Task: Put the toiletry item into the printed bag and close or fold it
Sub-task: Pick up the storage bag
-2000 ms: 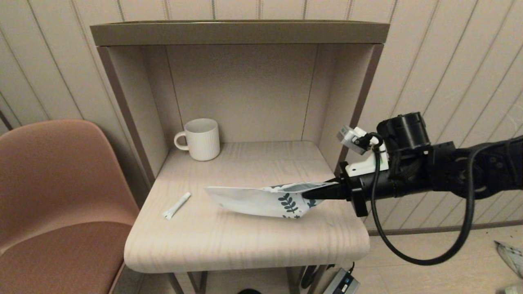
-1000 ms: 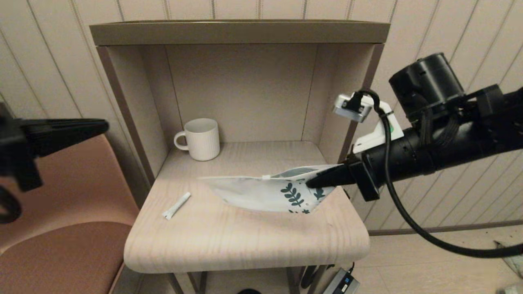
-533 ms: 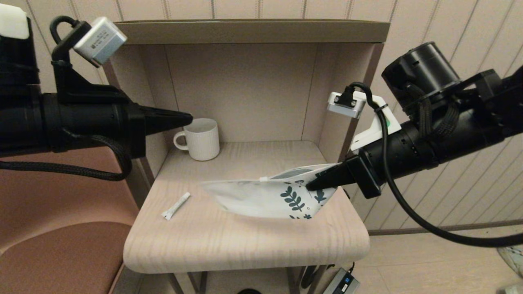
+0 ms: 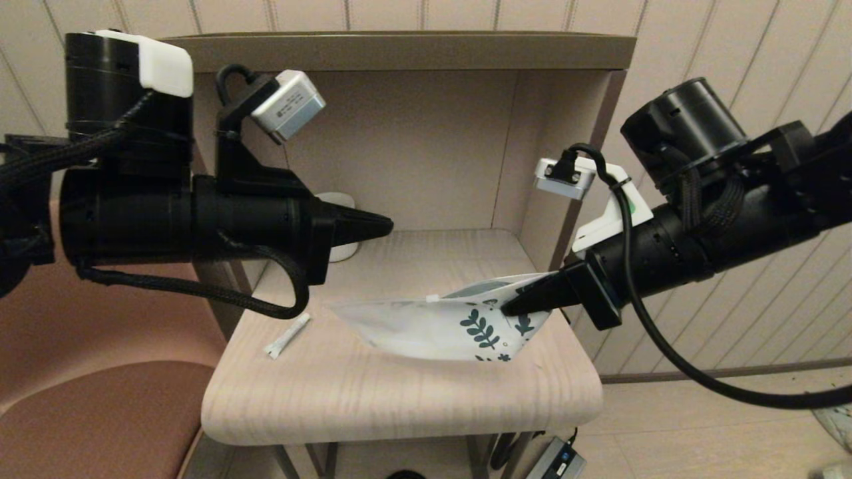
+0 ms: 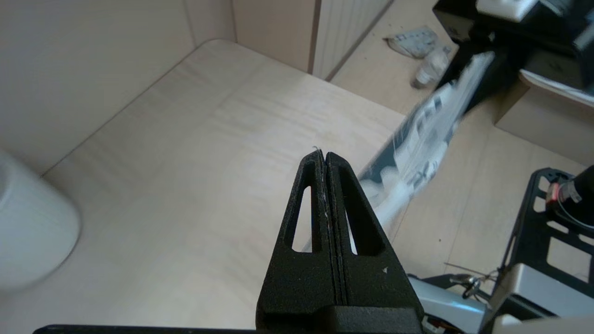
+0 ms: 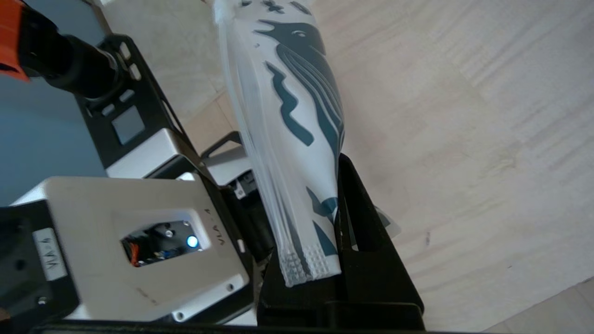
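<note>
A pale wooden shelf unit [image 4: 399,392] stands against the wall, and above its surface two black arms reach in from either side. The right gripper [image 4: 511,307] is clamped on the leaf-printed end of the printed bag [image 4: 432,326], holding that end up off the wood while the white end slopes down toward the middle; the left gripper [image 4: 389,226] hangs in the air in front of a white mug [image 4: 339,199], its fingers pressed together and holding nothing. The toiletry item [image 4: 287,336] lies flat on the shelf near the left edge, apart from the bag.
</note>
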Available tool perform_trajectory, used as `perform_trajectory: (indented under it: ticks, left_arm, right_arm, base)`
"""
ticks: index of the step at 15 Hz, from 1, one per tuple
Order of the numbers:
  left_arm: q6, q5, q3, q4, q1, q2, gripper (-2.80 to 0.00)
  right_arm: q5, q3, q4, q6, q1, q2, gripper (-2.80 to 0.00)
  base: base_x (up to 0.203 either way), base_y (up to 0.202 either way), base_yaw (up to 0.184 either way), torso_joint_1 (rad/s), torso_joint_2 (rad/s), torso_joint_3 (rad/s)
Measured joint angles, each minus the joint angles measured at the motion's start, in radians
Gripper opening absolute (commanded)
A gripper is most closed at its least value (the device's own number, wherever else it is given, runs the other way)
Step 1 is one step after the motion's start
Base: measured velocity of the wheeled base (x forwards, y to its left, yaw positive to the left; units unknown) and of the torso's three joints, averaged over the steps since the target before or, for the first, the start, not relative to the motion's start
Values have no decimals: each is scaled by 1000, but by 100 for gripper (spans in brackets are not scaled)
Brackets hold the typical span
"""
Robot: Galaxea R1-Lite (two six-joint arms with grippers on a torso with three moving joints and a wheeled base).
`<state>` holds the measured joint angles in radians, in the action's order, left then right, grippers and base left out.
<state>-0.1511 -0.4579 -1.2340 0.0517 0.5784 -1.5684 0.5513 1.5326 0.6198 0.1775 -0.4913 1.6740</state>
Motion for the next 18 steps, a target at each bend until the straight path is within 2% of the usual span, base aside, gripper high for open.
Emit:
perform_trajectory:
  ticks: [1, 2, 3, 5, 9, 15, 18]
  left_arm:
    - [-3, 0, -23, 0, 8, -29, -280]
    - [-14, -1, -44, 0, 13, -58, -266]
    - [-31, -1, -57, -1, 18, -77, 0]
    - [-59, -6, -75, -5, 29, -102, 0]
    - [-66, -4, -97, -5, 82, -118, 0]
    - [-63, -16, 4, 0, 92, -124, 0]
    - [-62, -47, 12, 1, 92, -133, 0]
  right_arm:
    - [0, 0, 0, 13, 8, 4, -280]
    - [0, 0, 0, 29, 20, 7, -280]
    - [0, 0, -1, 39, 32, 10, -280]
    - [2, 0, -13, 45, 55, 22, -280]
    - [8, 4, -48, 49, 92, 51, -280]
    - [9, 47, -39, 46, 93, 47, -280]
    - [10, 50, -38, 44, 91, 47, -280]
  base:
    - [0, 0, 0, 0, 0, 0]
    - [0, 0, 0, 0, 0, 0]
    - [0, 0, 0, 0, 0, 0]
    - [0, 0, 0, 0, 0, 0]
    - [0, 0, 0, 0, 0, 0]
    - [0, 0, 0, 0, 0, 0]
    - [0, 0, 0, 0, 0, 0]
